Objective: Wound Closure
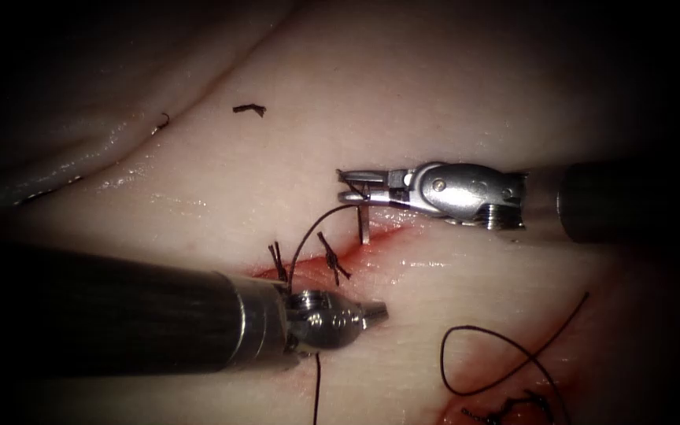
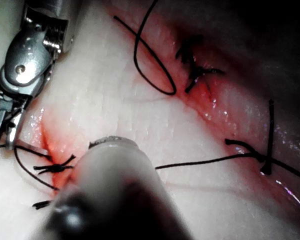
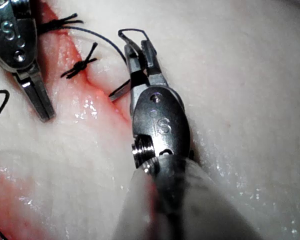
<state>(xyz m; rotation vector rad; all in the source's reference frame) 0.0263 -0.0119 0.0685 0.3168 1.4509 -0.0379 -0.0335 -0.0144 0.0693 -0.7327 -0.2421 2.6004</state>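
Nearest you, your left tool [image 1: 371, 313] rests low over the tissue [image 1: 450, 102], jaws closed on nothing. Your right tool [image 1: 349, 187] grips the needle [image 1: 364, 224] near its upper end; the tip points down at the cut [image 1: 371, 242], just touching its right end. You have two knotted stitches [image 1: 332, 258] and one thread [image 1: 308, 236] arcing from the needle.

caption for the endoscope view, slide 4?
Right tool grips the needle above the cut; left tool, shut and empty, rests beside two tied stitches.
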